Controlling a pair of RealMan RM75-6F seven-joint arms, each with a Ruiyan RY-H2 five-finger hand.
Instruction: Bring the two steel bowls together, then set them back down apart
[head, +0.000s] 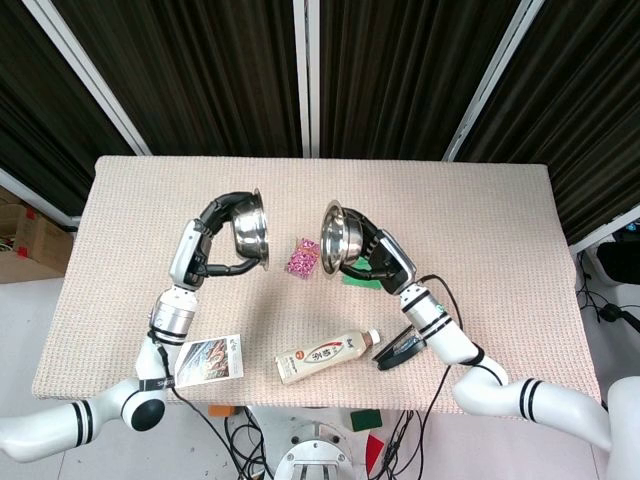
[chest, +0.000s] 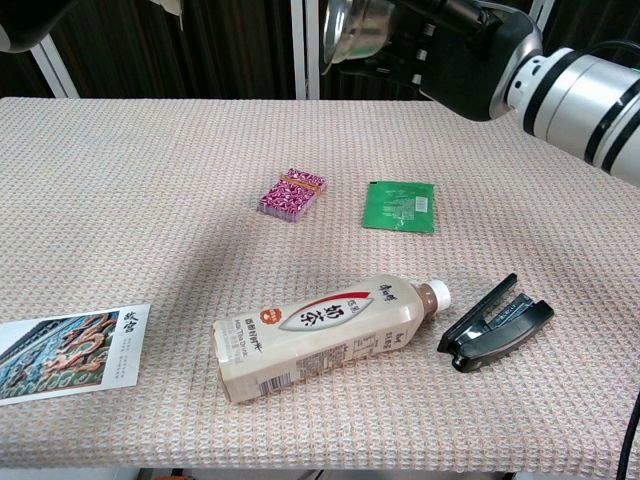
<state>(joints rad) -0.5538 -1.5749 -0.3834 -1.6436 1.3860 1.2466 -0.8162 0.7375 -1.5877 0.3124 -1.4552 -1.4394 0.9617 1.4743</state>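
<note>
Both steel bowls hang in the air over the middle of the table, tilted on edge and facing each other with a gap between them. My left hand (head: 222, 240) grips the left bowl (head: 249, 231). My right hand (head: 372, 254) holds the right bowl (head: 334, 238) from behind. In the chest view the right bowl (chest: 352, 28) and the right hand (chest: 450, 45) show at the top edge, with part of the left hand and a sliver of the left bowl.
On the cloth below lie a pink packet (head: 304, 257), a green sachet (chest: 399, 205), a milk-tea bottle (head: 326, 356) on its side, a black stapler (head: 400, 347) and a picture card (head: 208, 359). The bowls hover above the packet and sachet.
</note>
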